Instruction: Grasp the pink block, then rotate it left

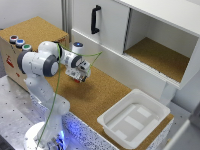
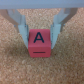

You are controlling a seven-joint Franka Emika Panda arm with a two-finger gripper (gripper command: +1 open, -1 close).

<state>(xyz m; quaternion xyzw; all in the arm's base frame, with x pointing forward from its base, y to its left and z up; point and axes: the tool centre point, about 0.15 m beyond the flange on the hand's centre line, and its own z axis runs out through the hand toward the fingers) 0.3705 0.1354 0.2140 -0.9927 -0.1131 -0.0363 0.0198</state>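
My hand [image 2: 41,31] is down over the cork-topped counter [image 1: 107,92], and between its two pale grey fingers [image 2: 21,26] sits the small reddish-pink block [image 2: 40,43], roughly a cube. In the wrist view the block shows a dark letter A on the face toward the camera and a short dark line lower down on the next face. Each finger lies against one side of the block, so the hand is closed to the block's width and has hold of it. Whether the block rests on the cork or is raised a little off it, I cannot tell.

In the exterior view my white arm reaches across the counter with the hand [image 1: 79,75] pointing down near the back of the cork surface; the block itself shows there only as a small red patch just beneath the fingers. Behind the hand stands a white cabinet with a black handle [image 1: 95,19] on its closed door and an open compartment [image 1: 157,52] floored in cork. At the exterior view's left, a cork-covered box carries three round coloured buttons [image 1: 20,43]. A white plastic tray [image 1: 134,119] sits at the exterior view's right end of the counter, well apart from my hand.
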